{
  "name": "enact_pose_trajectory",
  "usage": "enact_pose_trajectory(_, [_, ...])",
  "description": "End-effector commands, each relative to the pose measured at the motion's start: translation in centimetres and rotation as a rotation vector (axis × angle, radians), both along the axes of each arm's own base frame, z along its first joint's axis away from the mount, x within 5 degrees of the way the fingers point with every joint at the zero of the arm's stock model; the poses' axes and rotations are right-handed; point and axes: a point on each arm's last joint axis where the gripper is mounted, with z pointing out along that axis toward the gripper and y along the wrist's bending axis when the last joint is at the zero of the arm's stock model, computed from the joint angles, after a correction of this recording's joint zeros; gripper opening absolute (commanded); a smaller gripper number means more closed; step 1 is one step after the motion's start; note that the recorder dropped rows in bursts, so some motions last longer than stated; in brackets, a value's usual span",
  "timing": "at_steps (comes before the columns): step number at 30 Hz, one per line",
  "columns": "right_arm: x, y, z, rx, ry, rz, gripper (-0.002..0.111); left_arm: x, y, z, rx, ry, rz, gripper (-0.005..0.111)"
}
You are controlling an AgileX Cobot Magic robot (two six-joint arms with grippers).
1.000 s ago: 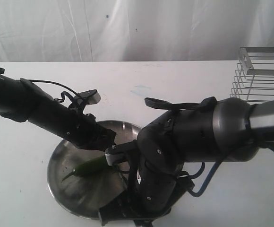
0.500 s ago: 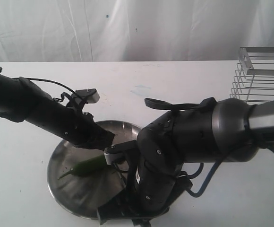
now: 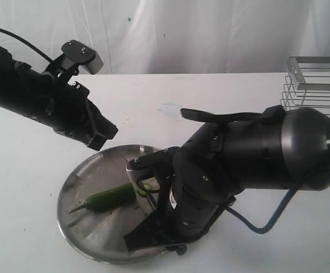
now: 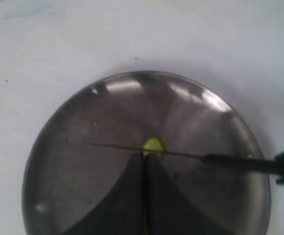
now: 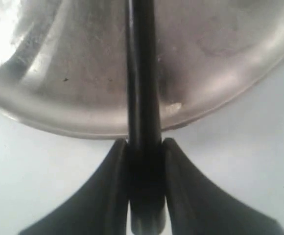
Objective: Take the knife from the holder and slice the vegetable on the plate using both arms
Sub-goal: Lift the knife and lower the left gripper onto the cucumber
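Observation:
A green vegetable [image 3: 111,197] lies on the steel plate [image 3: 74,185], stem to the left, its cut end facing the right arm. My left gripper [image 3: 102,135] hangs shut and empty above the plate's far left rim, well clear of the pepper. In the left wrist view the left gripper [image 4: 144,155] points down at the pepper's cut end [image 4: 153,145], and the knife [image 4: 181,154] lies across it over the plate [image 4: 83,122]. My right gripper [image 5: 144,144] is shut on the knife's black handle [image 5: 143,73] at the plate's near rim [image 5: 205,73]. The right arm hides the knife in the exterior view.
The wire holder [image 3: 316,85] stands at the far right edge of the white table. The bulky right arm [image 3: 250,159] covers the plate's right side. A blue cable [image 3: 273,219] loops under it. A white curtain closes off the back.
My left gripper has risen up and to the left, off the plate. The pepper stays on the plate; the right arm has shifted slightly.

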Motion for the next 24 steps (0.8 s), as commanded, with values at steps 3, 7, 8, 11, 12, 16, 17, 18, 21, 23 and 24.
enact_pose_trajectory(3, [-0.4,-0.8,2.0,0.005,-0.034,-0.009,0.000,-2.3,0.4,0.7,0.085,0.060,-0.147,0.000])
enact_pose_trajectory(7, [-1.5,-0.2,2.3,0.027,-0.007,-0.003,0.000,-2.2,0.4,0.3,0.063,0.049,-0.106,0.000])
enact_pose_trajectory(8, [-1.8,0.1,2.2,0.036,0.001,0.003,0.000,-2.1,0.5,0.1,0.060,0.040,-0.088,0.000])
enact_pose_trajectory(11, [-2.7,1.0,2.0,0.054,0.001,0.000,0.000,-1.6,0.9,-0.8,0.073,-0.020,-0.013,0.000])
enact_pose_trajectory(12, [-2.7,1.2,1.8,0.053,-0.004,-0.015,0.000,-1.4,1.1,-1.1,0.080,-0.046,0.019,0.000])
enact_pose_trajectory(16, [-2.4,1.2,1.3,0.030,-0.027,-0.049,0.000,-0.7,1.5,-2.0,0.097,-0.096,0.089,0.000])
enact_pose_trajectory(17, [-2.4,1.2,1.2,0.028,-0.026,-0.049,0.000,-0.7,1.5,-2.0,0.096,-0.099,0.094,0.000])
enact_pose_trajectory(18, [-2.4,1.2,1.2,0.028,-0.026,-0.049,0.000,-0.6,1.5,-1.9,0.089,-0.102,0.103,0.000])
enact_pose_trajectory(21, [-2.4,1.3,1.2,0.029,-0.026,-0.048,0.000,-0.4,1.5,-1.7,0.056,-0.109,0.140,0.000])
enact_pose_trajectory(23, [-2.2,1.2,1.2,0.015,-0.050,-0.025,0.000,-0.4,1.5,-1.7,0.052,-0.104,0.140,0.000])
enact_pose_trajectory(24, [-2.0,1.1,1.3,0.002,-0.072,-0.011,0.000,-0.5,1.4,-1.8,0.051,-0.096,0.133,0.000])
